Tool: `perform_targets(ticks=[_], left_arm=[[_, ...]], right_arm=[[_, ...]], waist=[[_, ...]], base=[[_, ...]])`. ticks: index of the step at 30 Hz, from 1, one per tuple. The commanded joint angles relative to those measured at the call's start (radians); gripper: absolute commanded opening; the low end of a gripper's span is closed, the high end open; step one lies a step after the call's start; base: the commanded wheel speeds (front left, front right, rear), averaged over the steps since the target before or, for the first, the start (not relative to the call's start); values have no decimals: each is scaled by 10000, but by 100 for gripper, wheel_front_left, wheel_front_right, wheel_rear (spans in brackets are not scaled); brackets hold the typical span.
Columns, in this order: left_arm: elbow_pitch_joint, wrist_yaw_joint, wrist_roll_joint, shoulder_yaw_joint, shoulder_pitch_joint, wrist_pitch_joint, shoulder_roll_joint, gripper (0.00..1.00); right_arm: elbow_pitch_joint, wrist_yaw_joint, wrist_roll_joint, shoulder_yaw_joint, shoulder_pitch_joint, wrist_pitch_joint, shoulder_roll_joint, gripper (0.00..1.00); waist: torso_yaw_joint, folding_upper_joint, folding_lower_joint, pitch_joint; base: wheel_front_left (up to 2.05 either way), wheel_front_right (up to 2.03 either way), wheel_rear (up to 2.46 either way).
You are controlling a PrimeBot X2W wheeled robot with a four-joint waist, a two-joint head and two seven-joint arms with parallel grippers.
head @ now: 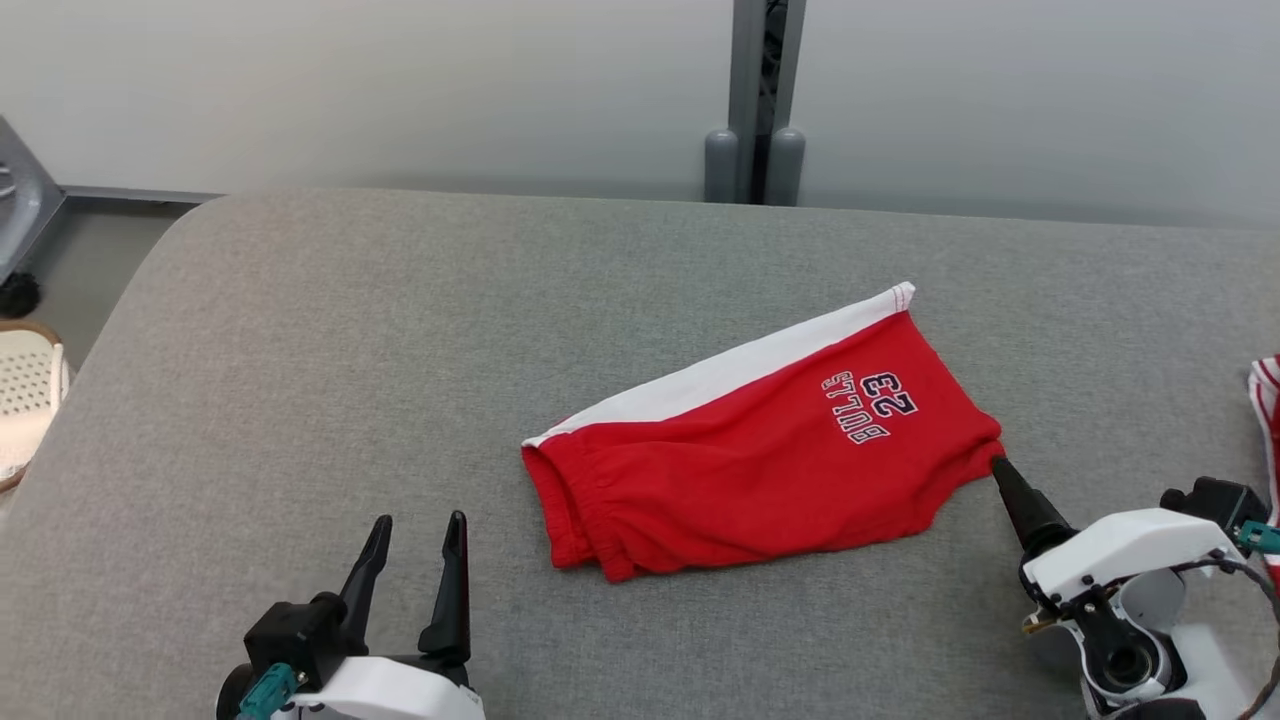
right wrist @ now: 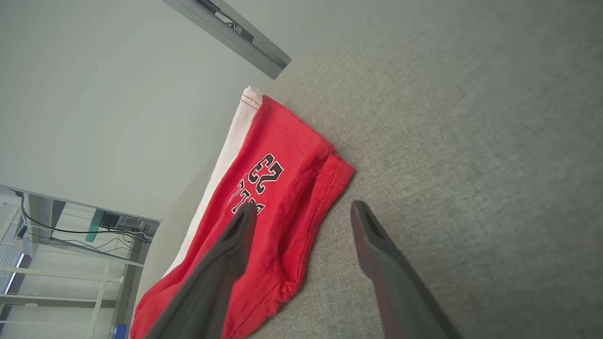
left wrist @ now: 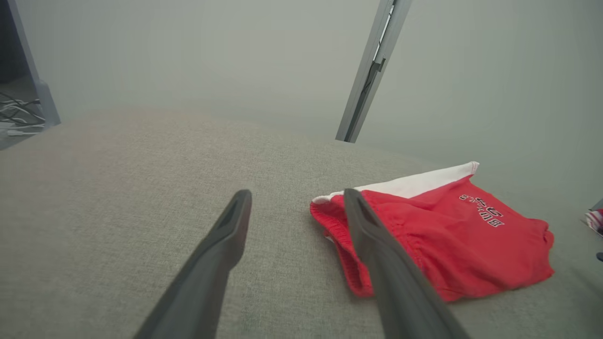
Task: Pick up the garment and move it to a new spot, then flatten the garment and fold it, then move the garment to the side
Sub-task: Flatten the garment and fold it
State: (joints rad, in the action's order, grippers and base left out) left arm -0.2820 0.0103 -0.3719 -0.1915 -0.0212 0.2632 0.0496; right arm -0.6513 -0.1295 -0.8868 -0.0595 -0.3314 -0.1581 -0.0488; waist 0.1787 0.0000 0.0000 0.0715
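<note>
Garment (head: 760, 470) folded, on grey table (head: 300, 400)

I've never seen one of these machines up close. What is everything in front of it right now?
shorts: one, red with a white side stripe and dark lettering, middle of the table
table: one, grey fabric top, under the shorts
striped cloth: one, red and white, table's right edge, mostly cut off
post: one, grey, behind the table
perforated item: one, cream, perhaps a basket, beyond the table's left edge
left gripper: one, dark jaws open, lower left, apart from the shorts
right gripper: one, dark jaws open, at the shorts' right corner
</note>
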Motion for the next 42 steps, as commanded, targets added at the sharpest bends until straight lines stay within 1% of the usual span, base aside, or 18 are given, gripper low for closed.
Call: perform_targets(ticks=[1, 5, 10, 16, 22, 30, 31, 32, 33, 34, 35, 38, 42], left_arm=[[-10, 26, -79, -37, -172, 2, 32, 100], [-119, -30, -86, -324, -259, 2, 31, 100], [-49, 169, -255, -524, -398, 2, 34, 100], [57, 206, -300, -572, -575, 3, 34, 100], [133, 246, -379, -648, -688, 3, 32, 100], [252, 334, -704, -645, -815, 3, 27, 100], [245, 355, -714, -651, -817, 3, 32, 100], [243, 381, -757, -637, -838, 3, 33, 100], [243, 381, -757, -637, -838, 3, 33, 100], [252, 409, -793, -631, -876, 3, 33, 100], [261, 422, -811, -629, -913, 3, 32, 100], [280, 468, -798, -597, -949, 3, 33, 100], [229, 407, -934, -562, -857, 3, 32, 100]], right_arm=[[-138, -22, -88, -75, -218, -28, -49, 100], [-1357, -22, -119, -362, -958, -66, -52, 100], [-2741, -22, -202, -952, -1979, 25, -45, 100], [-4123, -22, 125, -1530, -3061, 139, -246, 100], [-4903, -22, 499, -1616, -3832, 254, -452, 100], [-5270, -22, 618, -1567, -4094, 503, -444, 100], [-5268, -22, 591, -1562, -4084, 528, -428, 82], [-5274, -21, 566, -1563, -4066, 549, -408, 43], [-5274, -21, 566, -1563, -4066, 549, -408, 43], [-5256, -21, 553, -1540, -4046, 584, -392, 6], [-5229, -21, 560, -1508, -4018, 625, -382, 0], [-5071, -21, 507, -1442, -3945, 789, -385, 0], [-4845, -21, 346, -1524, -3827, 1156, -523, 0]], waist=[[206, 0, 0, 152], [561, 0, 0, 353], [959, 0, 0, 593], [1332, 0, 0, 880], [1590, 0, 0, 1090], [1720, 0, 0, 1192], [1719, 0, 0, 1195], [1712, 0, 0, 1195], [1712, 0, 0, 1195], [1703, 0, 0, 1191], [1690, 0, 0, 1185], [1624, 0, 0, 1139], [1506, 0, 0, 991]], base=[[0, 0, 0], [0, 0, 0], [0, 0, 0], [0, 0, 0], [0, 0, 0], [0, 0, 0], [0, 0, 0], [0, 0, 0], [0, 0, 0], [0, 0, 0], [0, 0, 0], [0, 0, 0], [0, 0, 0]])
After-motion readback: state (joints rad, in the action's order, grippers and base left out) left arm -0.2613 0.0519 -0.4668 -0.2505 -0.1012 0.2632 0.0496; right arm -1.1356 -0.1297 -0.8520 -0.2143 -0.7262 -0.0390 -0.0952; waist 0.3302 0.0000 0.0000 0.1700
